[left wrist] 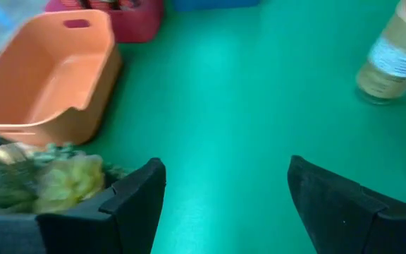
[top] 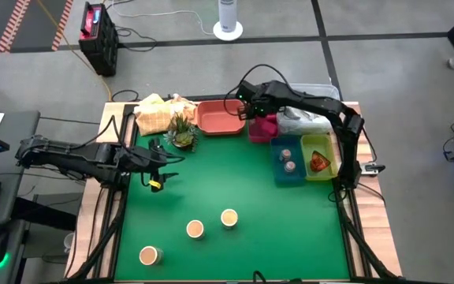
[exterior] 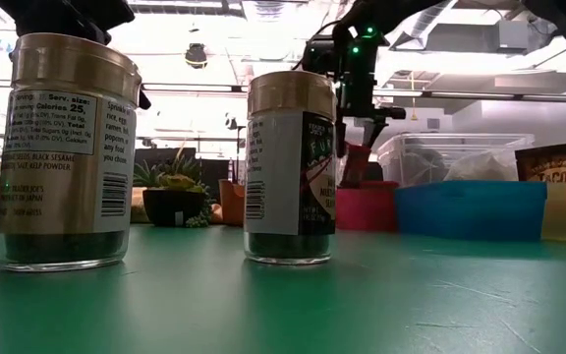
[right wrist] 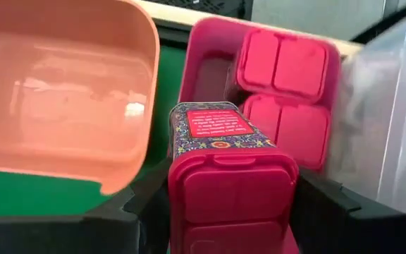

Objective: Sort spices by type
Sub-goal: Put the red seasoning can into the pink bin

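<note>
- My right pincer (right wrist: 232, 204) holds a magenta plastic spice tin with a flip lid (right wrist: 231, 176) over the magenta tray (right wrist: 203, 70), where two more tins lie.
- My left pincer (left wrist: 220, 204) hangs open over the green mat (top: 235, 189), near the small green plant (top: 183, 136).
- Three round tan-lidded jars (top: 228, 218) stand at the front.

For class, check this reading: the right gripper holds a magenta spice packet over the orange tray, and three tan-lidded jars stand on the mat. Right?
Not quite. The right gripper holds the magenta packet over the magenta tray, not the orange tray, as the right wrist view shows. Three jars do stand on the mat.
</note>
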You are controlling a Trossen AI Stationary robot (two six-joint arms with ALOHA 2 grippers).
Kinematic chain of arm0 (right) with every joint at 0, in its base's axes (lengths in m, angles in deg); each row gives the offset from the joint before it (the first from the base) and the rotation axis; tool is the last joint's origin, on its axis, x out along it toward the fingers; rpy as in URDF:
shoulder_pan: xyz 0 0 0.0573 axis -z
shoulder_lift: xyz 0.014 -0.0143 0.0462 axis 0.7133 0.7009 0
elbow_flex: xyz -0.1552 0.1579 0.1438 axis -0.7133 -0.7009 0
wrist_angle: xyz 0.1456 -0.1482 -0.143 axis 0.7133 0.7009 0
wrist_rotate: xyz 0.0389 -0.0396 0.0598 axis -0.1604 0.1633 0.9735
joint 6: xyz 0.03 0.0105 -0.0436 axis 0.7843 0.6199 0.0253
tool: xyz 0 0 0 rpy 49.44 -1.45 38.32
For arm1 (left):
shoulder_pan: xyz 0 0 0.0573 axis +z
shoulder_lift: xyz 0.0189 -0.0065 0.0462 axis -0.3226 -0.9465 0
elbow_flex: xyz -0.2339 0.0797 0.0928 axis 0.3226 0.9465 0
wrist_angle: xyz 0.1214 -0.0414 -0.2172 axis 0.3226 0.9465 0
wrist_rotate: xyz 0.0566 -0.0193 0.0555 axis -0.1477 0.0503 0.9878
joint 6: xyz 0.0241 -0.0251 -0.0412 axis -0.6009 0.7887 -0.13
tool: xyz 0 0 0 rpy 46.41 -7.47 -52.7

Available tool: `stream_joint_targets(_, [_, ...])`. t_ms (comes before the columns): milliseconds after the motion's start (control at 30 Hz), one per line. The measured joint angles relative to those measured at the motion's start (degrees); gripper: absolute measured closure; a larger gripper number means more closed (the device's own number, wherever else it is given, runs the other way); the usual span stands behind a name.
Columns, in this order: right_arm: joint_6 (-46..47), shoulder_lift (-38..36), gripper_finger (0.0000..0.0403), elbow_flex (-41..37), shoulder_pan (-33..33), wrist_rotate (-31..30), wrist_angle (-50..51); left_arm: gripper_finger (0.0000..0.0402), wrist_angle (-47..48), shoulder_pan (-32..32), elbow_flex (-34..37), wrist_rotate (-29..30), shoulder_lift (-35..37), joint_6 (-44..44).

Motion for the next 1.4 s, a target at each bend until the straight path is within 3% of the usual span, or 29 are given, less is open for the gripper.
stream_joint_targets(400, [4.4,4.4,0.0154,0.1,-1.9,-0.4,1.5,0.0116,0.3,-0.3,0.0,-4.8,0.0,-0.6])
stream_joint_targets(700, [-1.6,6.0,0.0068,0.1,-2.2,0.1,-1.9,0.0116,1.4,-1.6,0.0,-4.9,0.0,-0.6])
stream_joint_targets(867, [-3.1,2.2,0.0036,0.6,-1.1,0.0,-0.5,0.0116,2.1,-1.6,0.0,-4.8,0.0,-1.2])
stream_joint_targets(1067, [-4.8,-1.9,0.0036,0.8,-1.5,-0.7,2.7,0.0116,2.2,-1.6,0.0,-4.8,0.0,-1.4])
stream_joint_targets(1233, [-8.1,-1.1,0.0045,0.8,-1.8,-0.6,7.0,0.0116,2.0,-1.6,0.0,-4.8,0.0,-2.4])
stream_joint_targets(1400, [-11.7,-0.1,0.0052,-0.6,-1.5,-0.7,4.2,0.0116,1.9,-1.6,0.0,-4.8,0.0,-1.6])
